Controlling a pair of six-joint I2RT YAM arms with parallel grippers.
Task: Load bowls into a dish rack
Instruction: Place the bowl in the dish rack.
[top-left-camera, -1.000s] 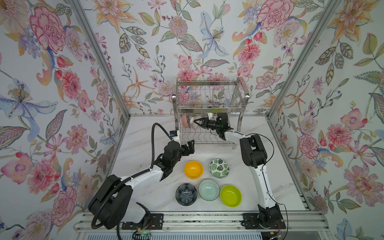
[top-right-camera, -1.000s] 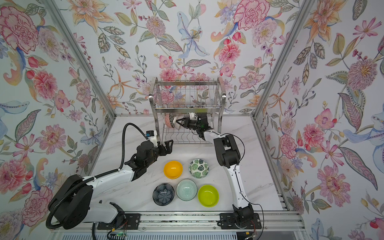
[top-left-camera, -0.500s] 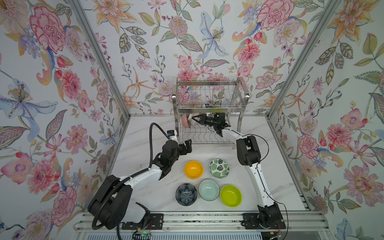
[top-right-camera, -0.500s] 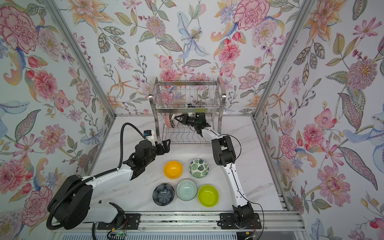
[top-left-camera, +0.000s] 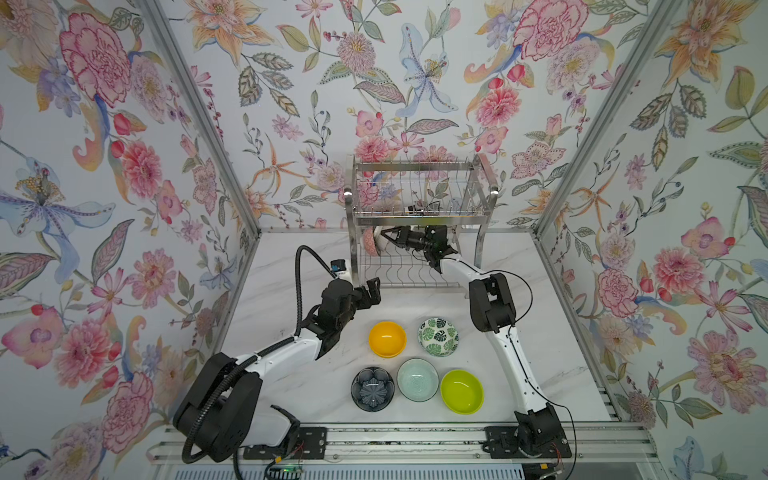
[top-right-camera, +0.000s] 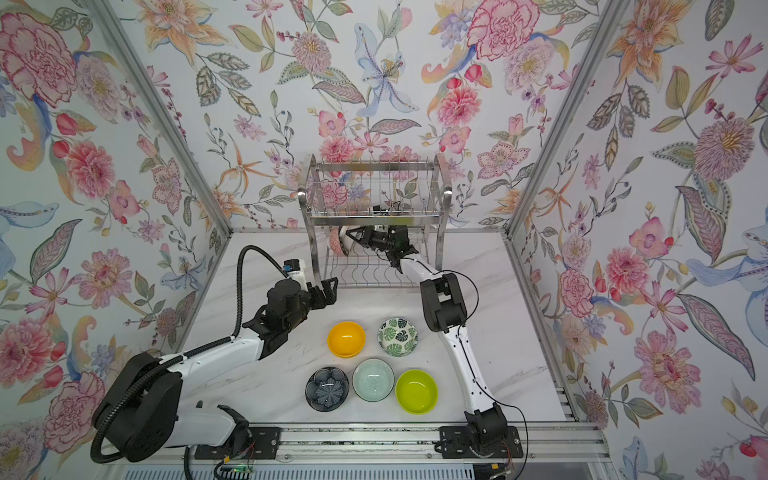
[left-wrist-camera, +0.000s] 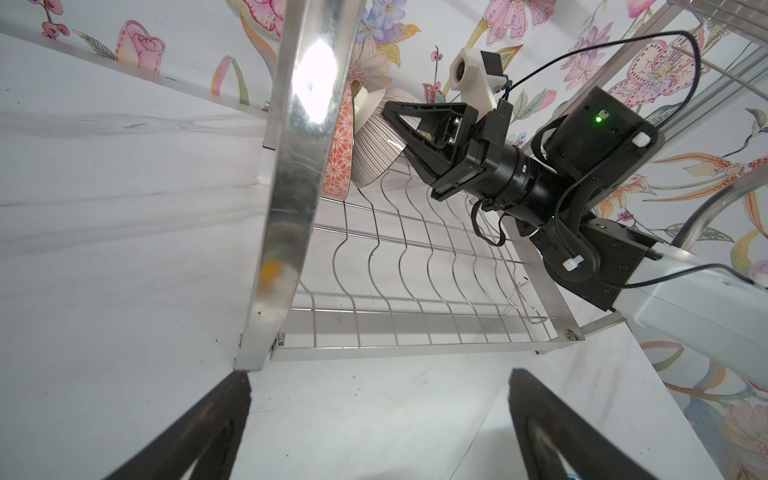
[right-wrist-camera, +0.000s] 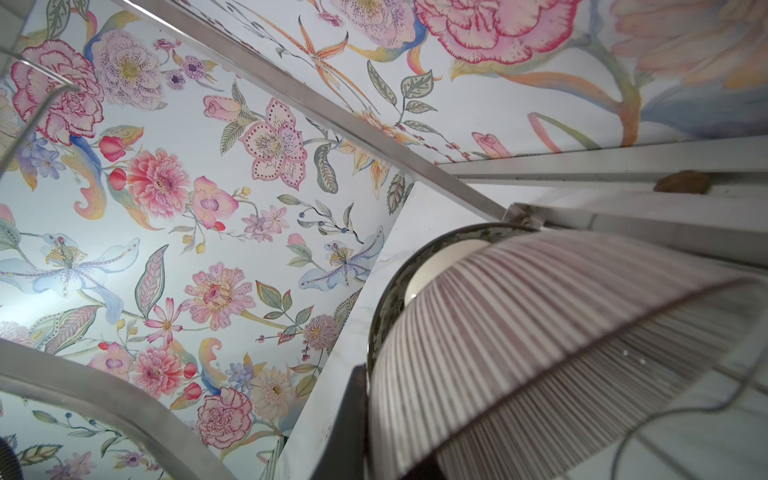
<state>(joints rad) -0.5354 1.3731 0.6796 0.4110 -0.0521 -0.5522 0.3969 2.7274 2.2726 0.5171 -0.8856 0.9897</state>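
Note:
The steel dish rack (top-left-camera: 419, 212) (top-right-camera: 374, 218) stands at the back. At the left end of its lower tier an orange-red patterned bowl (left-wrist-camera: 337, 166) stands on edge. Right beside it is a finely striped bowl (left-wrist-camera: 374, 160) (right-wrist-camera: 540, 332), tilted, with my right gripper (top-left-camera: 384, 241) (left-wrist-camera: 395, 120) shut on its rim. One finger (right-wrist-camera: 347, 424) shows against the bowl's wall. My left gripper (top-left-camera: 374, 291) (left-wrist-camera: 380, 374) hangs open and empty over the table before the rack's left leg (left-wrist-camera: 291, 187). Several bowls sit on the table, among them orange-yellow (top-left-camera: 387, 338), leaf-print (top-left-camera: 438, 336) and lime (top-left-camera: 462, 391).
A dark blue flower-shaped bowl (top-left-camera: 372, 388) and a pale mint bowl (top-left-camera: 417, 379) sit in the front row. The rack's upper tier hangs right above my right wrist. Floral walls close in the table on three sides, and a metal rail (top-left-camera: 395, 432) runs along the front.
My right gripper has carried the striped bowl a little toward the back of the lower tier, beside the patterned bowl. The left arm has barely shifted.

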